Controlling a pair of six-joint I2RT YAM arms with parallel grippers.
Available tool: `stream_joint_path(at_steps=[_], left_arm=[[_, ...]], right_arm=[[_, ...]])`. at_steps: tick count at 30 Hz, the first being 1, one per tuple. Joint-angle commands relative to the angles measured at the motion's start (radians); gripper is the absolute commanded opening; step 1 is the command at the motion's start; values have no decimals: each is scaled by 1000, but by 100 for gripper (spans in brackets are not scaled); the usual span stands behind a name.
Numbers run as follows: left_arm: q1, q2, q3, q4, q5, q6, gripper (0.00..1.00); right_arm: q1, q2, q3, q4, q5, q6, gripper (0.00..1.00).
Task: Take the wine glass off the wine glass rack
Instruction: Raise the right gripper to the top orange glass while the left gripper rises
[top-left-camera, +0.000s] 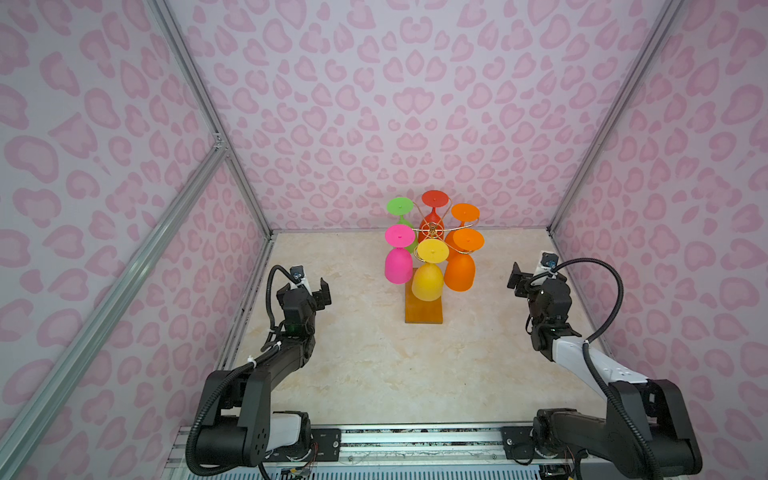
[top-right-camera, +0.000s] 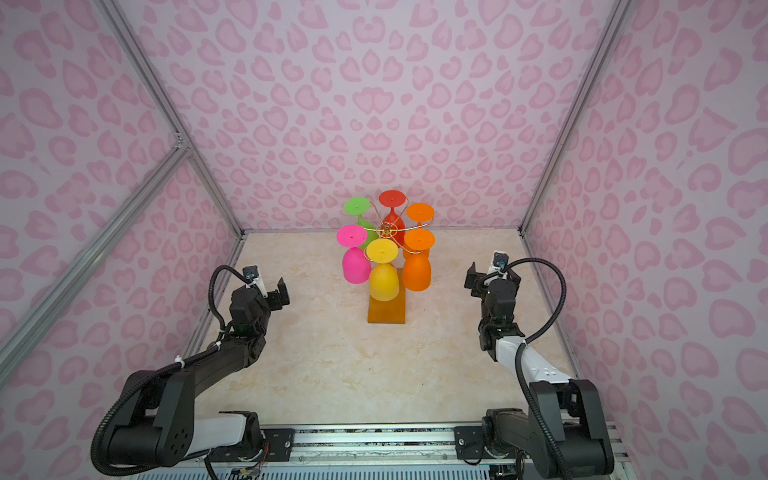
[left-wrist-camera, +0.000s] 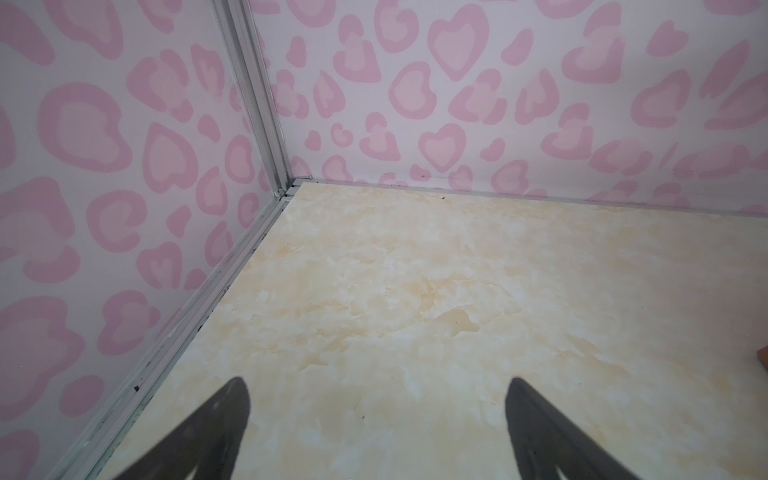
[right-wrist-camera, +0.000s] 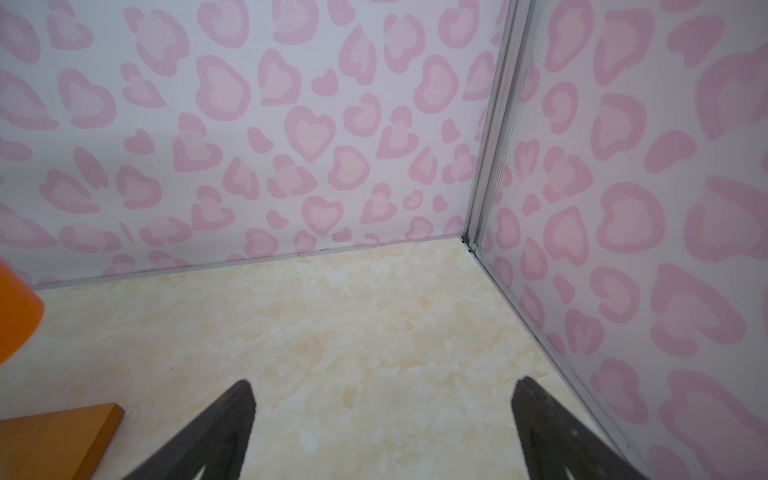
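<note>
wine glass rack (top-left-camera: 424, 312) stands on the tabletop (top-left-camera: 374, 374) close to the back wall (top-left-camera: 415, 104), wooden base flat, gold wire arms fanned out on top

6 wine glasses on the rack, one per arm, all hung foot-up, bowl-down: 1 pink glass (top-left-camera: 398, 266), 1 yellow glass (top-left-camera: 427, 282), 1 red glass (top-left-camera: 434, 199), 1 green glass (top-left-camera: 400, 206), 2 orange

near side of the rack: pink, yellow and front orange glass (top-left-camera: 459, 272) side by side, yellow bowl over the base; can't tell if the bowls touch
far side: green, red, back orange glass (top-left-camera: 465, 212), their bowls mostly screened by the near three

left gripper (top-left-camera: 321, 291) is left of the rack, well apart, jaws spread, holding nothing; in the left wrist view it hangs over bare tabletop
right gripper (top-left-camera: 515, 279) is right of the rack, well apart, also released and empty; the right wrist view catches the front orange bowl and a base corner at its edge

only bare tabletop lies between each gripper and the rack; pink heart-print walls on an aluminium frame (top-left-camera: 582, 174) close in behind and to both sides of the rack
</note>
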Motion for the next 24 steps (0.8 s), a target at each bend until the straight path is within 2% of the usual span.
stream_joint_path(at_steps=[1,6,8,10,13,19,20,24], left_arm=[[-14,-62,40,-35,18,-38,99],[-51,-140,114,-97,108,-104,98],[-56,-150,150,-132,192,-167,99],[-73,-157,182,-168,260,-197,98],[-114,-185,212,-213,298,-213,99],[-157,-280,226,-257,335,-234,100],[-157,-294,229,-260,342,-242,99],[-157,-327,247,-274,382,-276,97]], right_arm=[[0,-32,118,-232,-100,105,95],[-4,-36,320,-412,-273,250,94],[-5,-21,397,-460,-355,311,94],[-4,5,478,-504,-441,373,88],[-5,52,590,-570,-543,478,81],[-3,154,717,-530,-722,658,73],[-2,172,733,-518,-746,681,67],[5,239,786,-502,-831,714,61]])
